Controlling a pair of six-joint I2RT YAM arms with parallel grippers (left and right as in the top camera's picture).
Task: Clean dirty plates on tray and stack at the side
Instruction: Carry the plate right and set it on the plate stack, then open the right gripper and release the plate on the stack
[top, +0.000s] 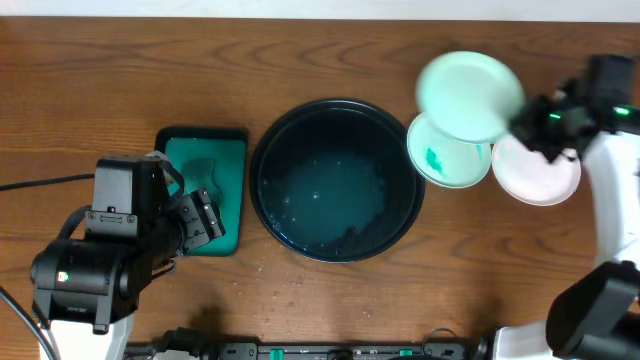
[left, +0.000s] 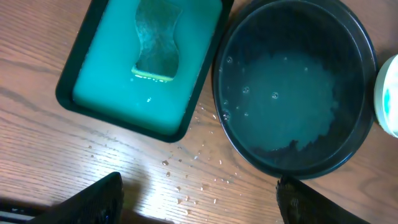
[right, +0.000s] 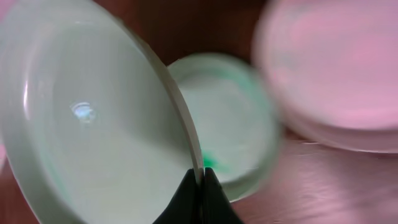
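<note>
My right gripper (right: 199, 177) is shut on the rim of a pale mint-green plate (top: 468, 95), holding it tilted in the air; it fills the left of the right wrist view (right: 93, 124). Below it a second mint plate (top: 447, 158) with a teal smear lies on the table, also in the right wrist view (right: 233, 118). A white plate (top: 537, 170) lies right of it. The big black round tray (top: 335, 180) holds only water. My left gripper (left: 199, 199) is open and empty high over the green tray, left of the round tray.
A rectangular black-rimmed green tray (top: 205, 190) with a sponge (left: 155, 43) in teal liquid sits left of the round tray. Water droplets (left: 199, 155) dot the wood between the two trays. The right arm (top: 615, 200) stands along the right edge.
</note>
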